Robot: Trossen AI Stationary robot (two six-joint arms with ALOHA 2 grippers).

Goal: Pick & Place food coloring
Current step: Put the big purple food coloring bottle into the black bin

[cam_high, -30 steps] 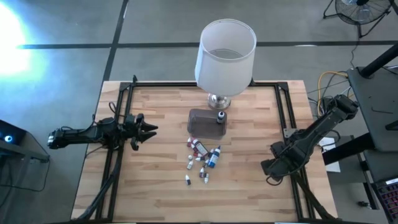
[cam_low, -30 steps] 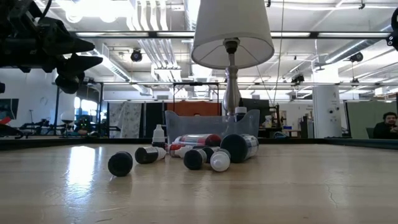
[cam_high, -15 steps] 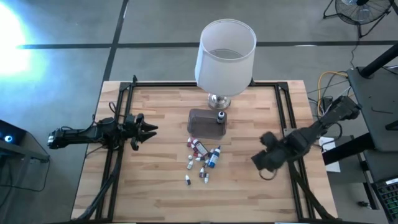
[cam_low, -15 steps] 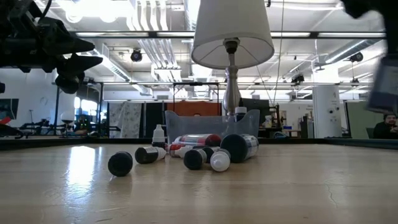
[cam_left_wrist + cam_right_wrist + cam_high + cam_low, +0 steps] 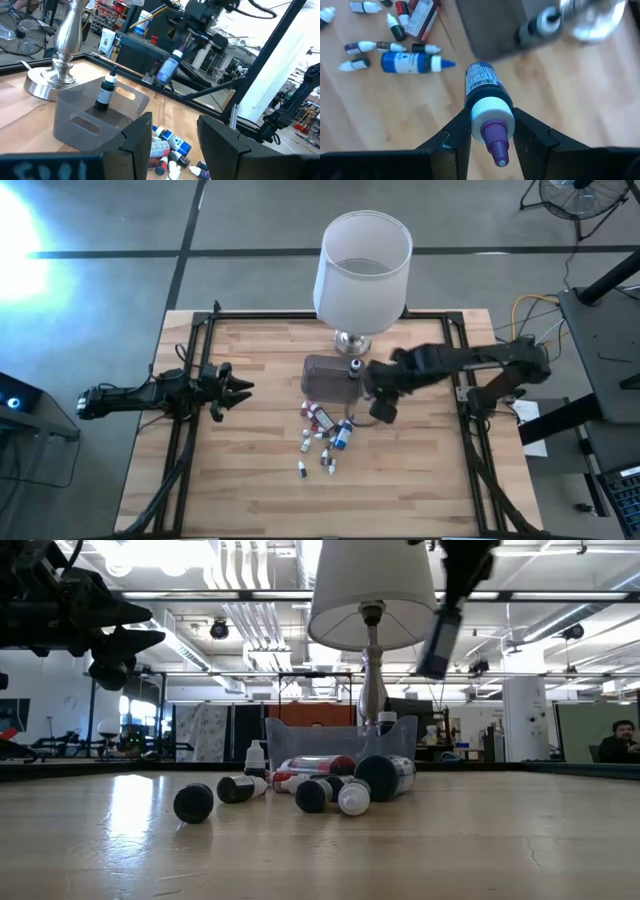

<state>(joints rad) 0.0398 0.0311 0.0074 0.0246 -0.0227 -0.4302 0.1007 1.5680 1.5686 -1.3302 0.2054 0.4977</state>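
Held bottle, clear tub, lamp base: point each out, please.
held bottle [image 5: 485, 92]: right wrist view, label.
clear tub [image 5: 325, 377]: high view, floor.
lamp base [image 5: 47, 82]: left wrist view, metal foot.

High view: straight down from above, far enough to take in the whole table [image 5: 250, 480]; the lamp [image 5: 362, 265] stands at its far edge.
Low view: table-top height, level, facing the lamp [image 5: 372, 600] and the room behind; near the bottles [image 5: 300, 790] lying before the lamp.
Left wrist view: from beside the lamp base [image 5: 52, 75], looking across the tub [image 5: 95, 120].
Right wrist view: close, angled down on the table by the lamp base [image 5: 595, 20].
Shared: all four show tub, bottles and lamp.
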